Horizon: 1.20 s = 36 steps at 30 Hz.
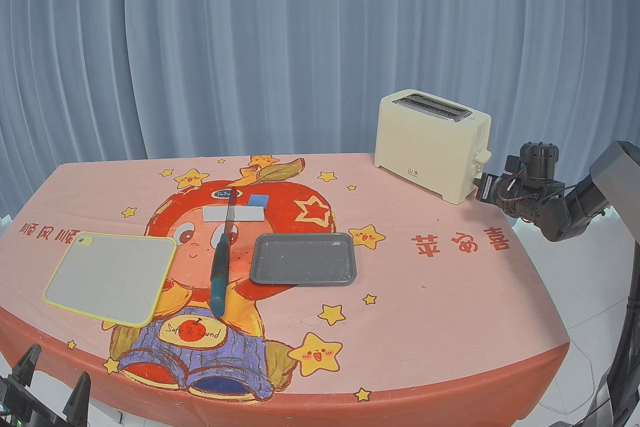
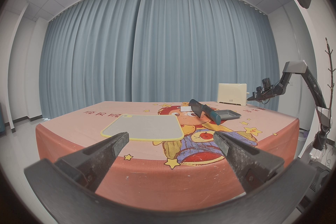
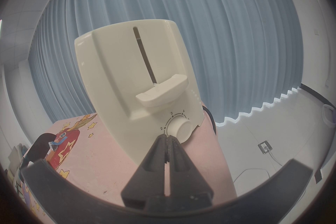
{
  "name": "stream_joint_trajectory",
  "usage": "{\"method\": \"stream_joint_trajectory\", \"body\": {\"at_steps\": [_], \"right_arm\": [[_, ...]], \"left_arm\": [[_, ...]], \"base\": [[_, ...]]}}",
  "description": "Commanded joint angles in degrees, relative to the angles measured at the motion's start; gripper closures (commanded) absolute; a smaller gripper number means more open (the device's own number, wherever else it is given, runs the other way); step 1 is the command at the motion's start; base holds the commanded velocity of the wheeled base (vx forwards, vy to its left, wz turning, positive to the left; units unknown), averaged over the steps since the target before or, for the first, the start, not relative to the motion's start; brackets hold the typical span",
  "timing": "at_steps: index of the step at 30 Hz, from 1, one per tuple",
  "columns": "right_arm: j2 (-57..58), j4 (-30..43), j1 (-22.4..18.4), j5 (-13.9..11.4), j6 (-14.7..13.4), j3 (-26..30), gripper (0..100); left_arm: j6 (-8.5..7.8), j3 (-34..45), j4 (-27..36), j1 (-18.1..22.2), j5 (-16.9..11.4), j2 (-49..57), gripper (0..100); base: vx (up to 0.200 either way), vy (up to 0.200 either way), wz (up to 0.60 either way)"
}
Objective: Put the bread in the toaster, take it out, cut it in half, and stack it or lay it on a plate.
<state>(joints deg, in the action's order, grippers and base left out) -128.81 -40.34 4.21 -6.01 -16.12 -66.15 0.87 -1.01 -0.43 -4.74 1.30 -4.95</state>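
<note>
The cream toaster (image 1: 433,145) stands at the table's back right, its slots (image 1: 433,107) dark inside. Its side lever (image 3: 162,90) sits at the low end of its track, above a round dial (image 3: 182,128). My right gripper (image 1: 481,185) is shut with nothing in it, its tip (image 3: 167,137) right at the dial on the toaster's right side. A teal-handled knife (image 1: 223,255) lies mid-table between the yellow-edged cutting board (image 1: 110,278) and a grey tray (image 1: 303,258). My left gripper (image 2: 171,144) hangs open off the table's front left corner.
A white strip (image 1: 233,213) and a small blue block (image 1: 258,201) lie behind the knife's blade. The table's front edge (image 1: 400,398) is close below. Bare cloth lies between the tray and the toaster. A curtain hangs behind the table.
</note>
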Motion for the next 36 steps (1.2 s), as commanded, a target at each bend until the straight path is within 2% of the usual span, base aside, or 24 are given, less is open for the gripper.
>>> {"method": "stream_joint_trajectory", "body": {"at_steps": [1, 36], "right_arm": [[-0.04, 0.0, 0.01, 0.03, 0.03, 0.14, 100], [-0.83, -0.09, 0.01, 0.03, 0.21, 0.4, 100]], "left_arm": [[0.01, 1.01, -0.01, 0.0, 0.01, -0.06, 0], [0.01, 1.01, -0.01, 0.0, 0.01, -0.06, 0]], "base": [[0.0, 0.0, 0.0], [0.0, 0.0, 0.0]]}}
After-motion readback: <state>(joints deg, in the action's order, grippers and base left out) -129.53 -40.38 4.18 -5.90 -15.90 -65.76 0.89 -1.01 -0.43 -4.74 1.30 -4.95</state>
